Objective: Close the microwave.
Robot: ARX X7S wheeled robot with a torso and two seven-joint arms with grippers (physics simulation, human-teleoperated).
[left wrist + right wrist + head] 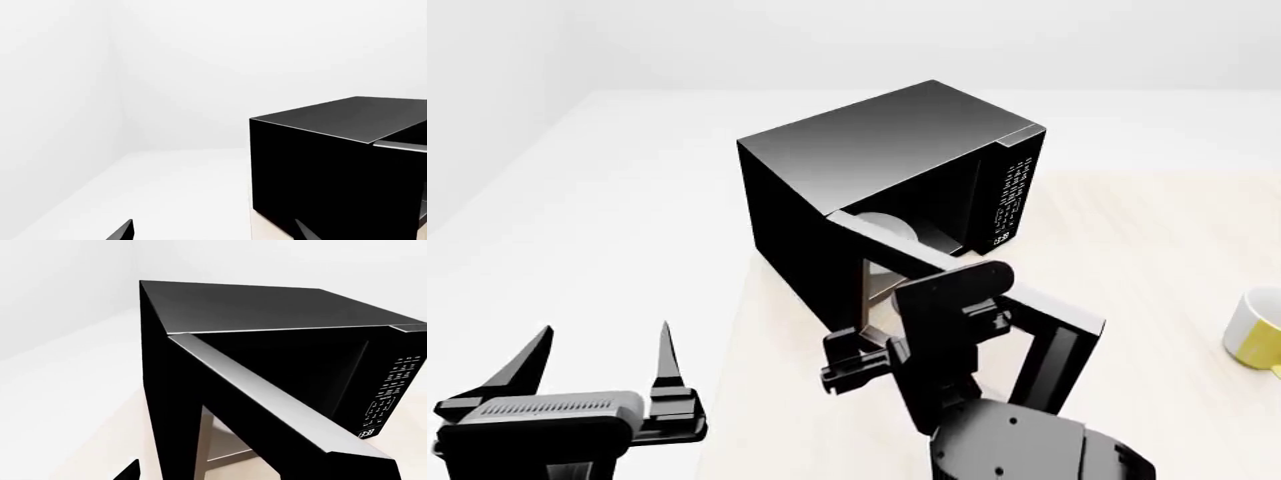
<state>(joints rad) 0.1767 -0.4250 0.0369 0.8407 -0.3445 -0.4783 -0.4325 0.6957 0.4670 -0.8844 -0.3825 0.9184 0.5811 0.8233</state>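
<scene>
White walls and a pale worktop surround us. At frame centre sits the microwave, heavy and rigid, its door swung open toward lower right. We judge the door light on its hinge; pushing its outer face suits better than gripping. Our right end effector sits beside the door, its state unclear. Our left end effector is spread, lower left. A yellow mug stands well apart at the right edge.

The microwave sits on the table, near its left edge. Its door swings out toward the robot. A plate lies inside. A mug stands far off to the right. The right arm is just in front of the door.
</scene>
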